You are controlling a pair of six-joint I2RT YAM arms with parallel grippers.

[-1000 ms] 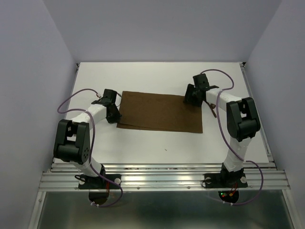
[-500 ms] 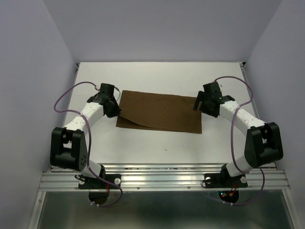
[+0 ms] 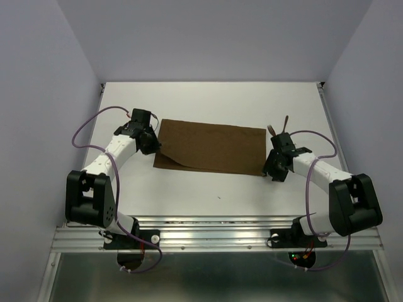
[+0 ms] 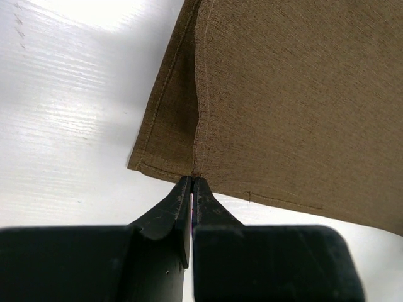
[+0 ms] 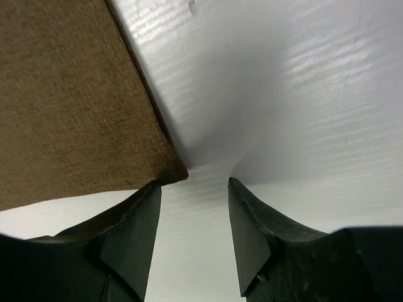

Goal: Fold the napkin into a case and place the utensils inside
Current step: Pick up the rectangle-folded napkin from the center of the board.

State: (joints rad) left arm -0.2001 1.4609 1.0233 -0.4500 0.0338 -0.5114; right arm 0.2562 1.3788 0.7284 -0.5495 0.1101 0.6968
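Both hems of this limp-looking dark brown cloth napkin [image 3: 211, 146] are occupying me: left gripper [image 4: 191, 187] clamping at nine o'clock, right gripper [image 5: 192, 184] gaping at the four-o'clock corner.

No lettering seems readable in any view.

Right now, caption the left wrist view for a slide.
Left gripper pinching the brown napkin's folded edge, white table beside.
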